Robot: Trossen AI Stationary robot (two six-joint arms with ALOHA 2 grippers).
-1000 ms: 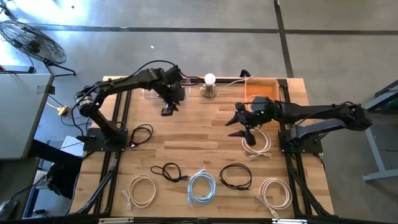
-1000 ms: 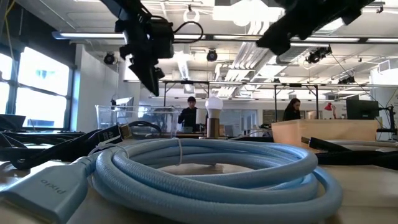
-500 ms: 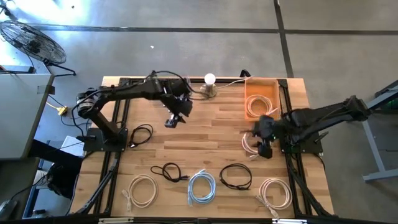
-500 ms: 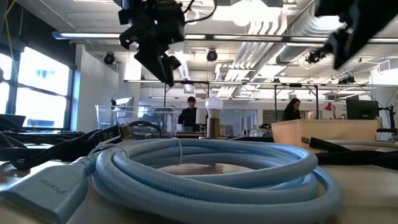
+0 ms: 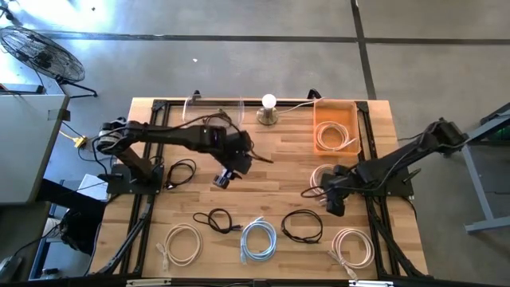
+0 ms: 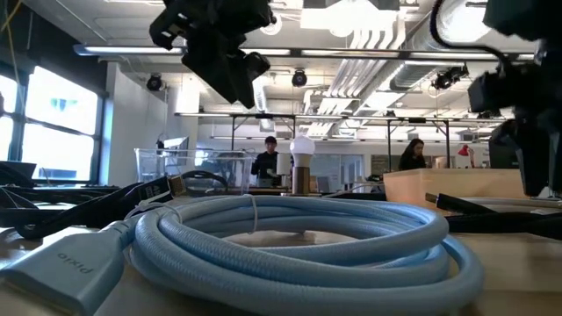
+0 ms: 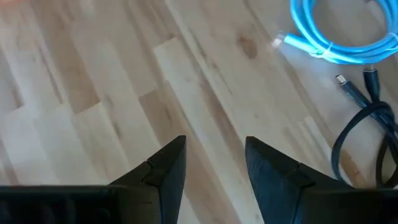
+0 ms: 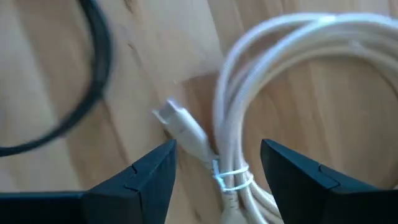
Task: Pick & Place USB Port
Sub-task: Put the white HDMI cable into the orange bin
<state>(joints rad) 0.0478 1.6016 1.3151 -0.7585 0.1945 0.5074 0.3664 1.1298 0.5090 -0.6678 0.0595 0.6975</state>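
A coiled white USB cable (image 5: 319, 177) lies flat on the wooden table at the right. In the right wrist view its white plug (image 8: 179, 122) and tied bundle (image 8: 231, 175) show. My right gripper (image 8: 217, 149) hangs open just above it, pointing down, a finger on either side of the bundle, touching nothing. My left gripper (image 5: 226, 174) hovers open over bare wood at the table's middle, with nothing between its fingers (image 7: 216, 142). In the low view it hangs high at the left (image 6: 230, 70).
An orange bin (image 5: 347, 119) holding a white cable stands at the far right. A clear container (image 5: 209, 108) and a bulb lamp (image 5: 268, 108) stand at the far edge. Black (image 5: 215, 219), blue (image 5: 259, 239), black (image 5: 303, 227) and white (image 5: 351, 247) coils lie along the near side.
My left gripper has swung from beside the clear container toward the near edge, out over the table's middle. My right gripper has drawn back toward the right and near edges, tipped to point down and sunk over the white coil.
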